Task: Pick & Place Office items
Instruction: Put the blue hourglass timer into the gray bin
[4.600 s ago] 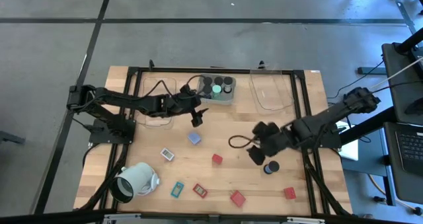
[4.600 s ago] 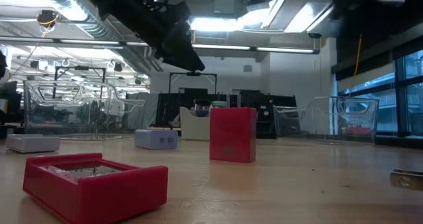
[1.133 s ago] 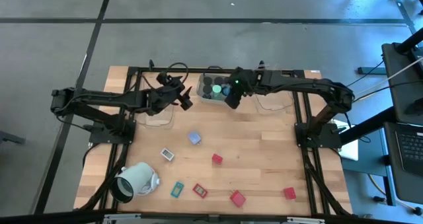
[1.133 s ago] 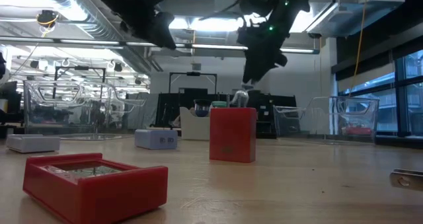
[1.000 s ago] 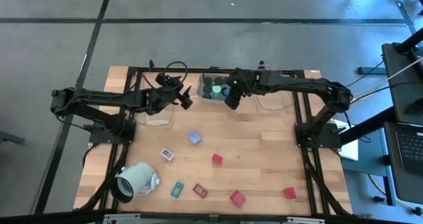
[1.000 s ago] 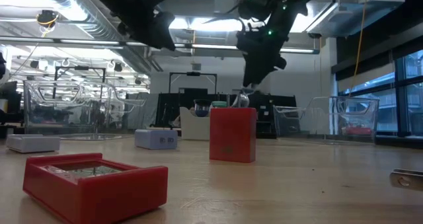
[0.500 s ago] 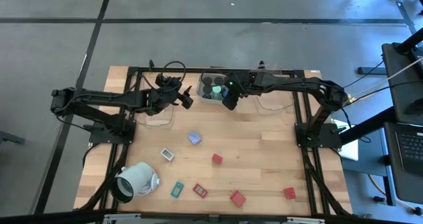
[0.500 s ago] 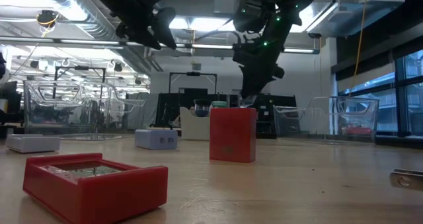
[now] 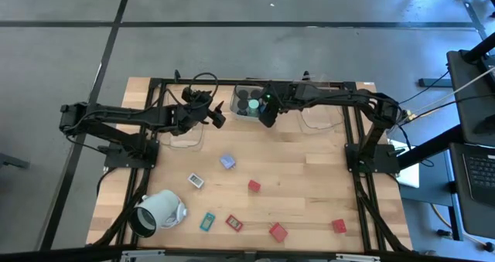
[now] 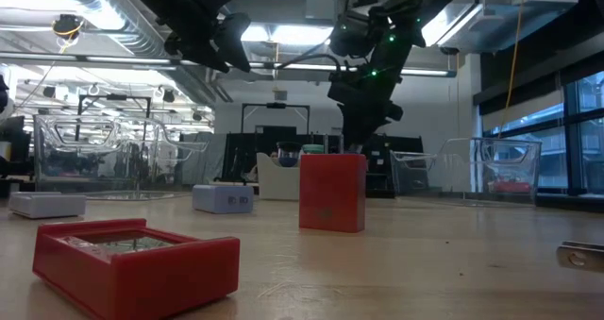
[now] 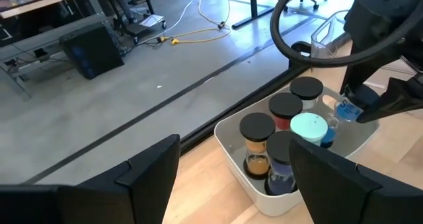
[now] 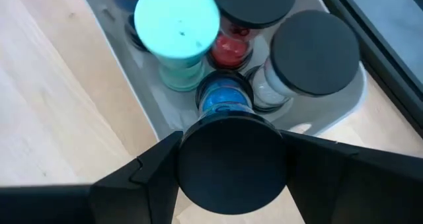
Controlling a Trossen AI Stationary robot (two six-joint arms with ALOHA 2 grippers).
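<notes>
A small grey tray point(image 9: 249, 105) at the table's far edge holds several thumb-sized jars point(image 11: 285, 112) with black lids and one with a teal lid point(image 12: 176, 19). My right gripper point(image 9: 267, 112) is over the tray's right end, shut on one more black-lidded jar with blue contents point(image 11: 346, 110). My left gripper point(image 9: 212, 115) hovers open just left of the tray, touching nothing. Other office items lie on the near half of the table: a pale blue cube point(image 9: 227, 161), red blocks point(image 9: 254, 186), and teal point(image 9: 207, 221), white point(image 9: 196, 182) and red flat pieces. My right gripper pinches the blue jar's black lid point(image 12: 231, 159) between its two fingers point(image 12: 158, 178), coming from above and pointing down. The jar's blue body point(image 12: 223, 100) hangs below the fingers, slightly tilted, over the tray's free corner. Whether its base touches the tray, I cannot tell.
Two clear plastic trays point(image 9: 321, 107) point(image 9: 186, 127) sit at the far edge on either side of the grey tray. A large pale mint hollow cylinder point(image 9: 158, 210) lies at the near left. More red pieces point(image 9: 278, 232) point(image 9: 338, 226) lie near the front edge.
My right gripper has moved a long way toward the table's far edge and a little left and down, carrying the blue jar over the grey tray's right end. It has closed on the jar.
</notes>
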